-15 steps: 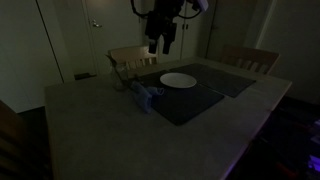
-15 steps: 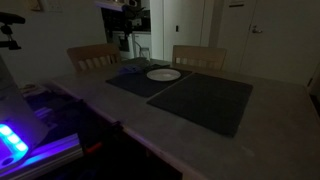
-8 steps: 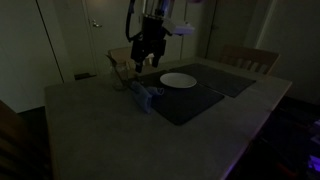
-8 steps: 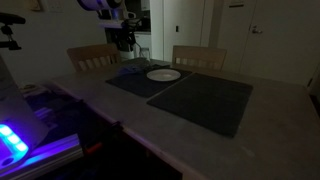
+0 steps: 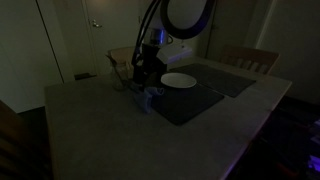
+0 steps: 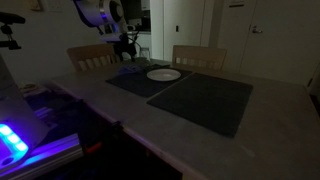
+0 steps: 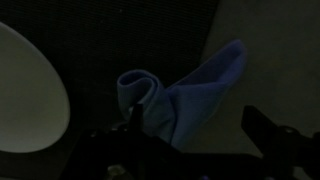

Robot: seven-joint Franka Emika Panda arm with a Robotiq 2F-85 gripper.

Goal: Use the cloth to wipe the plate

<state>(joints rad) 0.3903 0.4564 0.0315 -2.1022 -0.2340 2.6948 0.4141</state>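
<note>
Cloth: we've got a soft blue cloth (image 7: 190, 95), crumpled. One end is rolled into a loop and the other runs up to a floppy corner. It lies across the edge of a dark mat just beside the plate, with a strip of mat between them.
Plate: it's white, round, smooth and shallow (image 5: 178, 80), sitting flat on the same mat. In the wrist view much of its face and curved rim (image 7: 30, 95) shows at the side.
Mats: we see two dark, flat rectangles with straight edges, the near one (image 5: 190, 108) under plate and part of the cloth, the other (image 5: 236, 78) beside it.
Table: the top is pale and matte with squared edges (image 5: 90, 130). The light is too dim for us to read any finer texture.
Gripper: it's low over the cloth (image 5: 144, 82). In the wrist view (image 7: 190, 135) its dark fingers (image 7: 275, 135) stand spread wide on either side of the fold, clamping nothing.
Chairs: two wooden backs stand at the far edge, one (image 5: 125, 57) close behind the arm, one (image 5: 250, 58) further along.
Open room: we see a broad bare stretch of table on the near side in an exterior view. In the tight corner, the cloth has the plate on one side and the table's far edge close by.
</note>
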